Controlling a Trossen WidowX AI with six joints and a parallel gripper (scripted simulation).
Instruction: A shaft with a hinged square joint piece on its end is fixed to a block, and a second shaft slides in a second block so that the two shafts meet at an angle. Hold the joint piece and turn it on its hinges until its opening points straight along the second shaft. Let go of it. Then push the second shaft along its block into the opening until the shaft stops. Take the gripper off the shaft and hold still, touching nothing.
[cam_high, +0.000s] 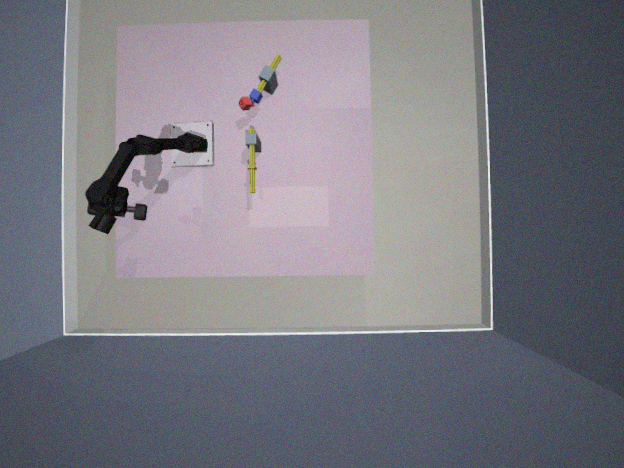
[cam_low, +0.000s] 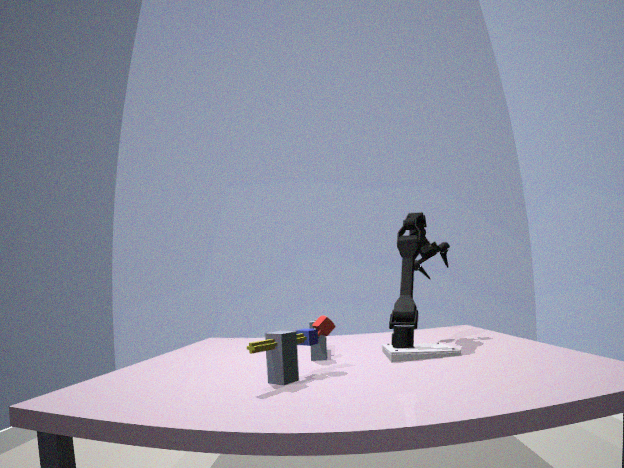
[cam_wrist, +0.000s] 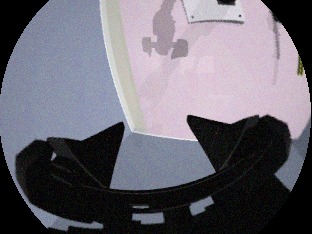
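Note:
My gripper (cam_low: 438, 272) (cam_wrist: 156, 121) is open and empty, high up and far from both shafts. The red joint piece (cam_high: 245, 103) (cam_low: 323, 325) hangs tilted off the blue hinge part (cam_high: 256, 95) (cam_low: 307, 337) on the first yellow shaft (cam_high: 276, 60) (cam_low: 262, 346), held in a grey block (cam_high: 267, 73) (cam_low: 282, 357). I cannot tell where its opening points. The second yellow shaft (cam_high: 252, 178) (cam_wrist: 300, 65) passes through the other grey block (cam_high: 251, 137) (cam_low: 319, 351). Its short end pokes out toward the red piece, with a gap between them. In the exterior view this shaft is hidden.
The arm's white base plate (cam_high: 192, 160) (cam_low: 423, 354) stands left of the second shaft in the top view. The arm reaches from it to the left table edge, away from the blocks. The pink table top (cam_high: 312, 251) (cam_low: 201, 403) carries both blocks.

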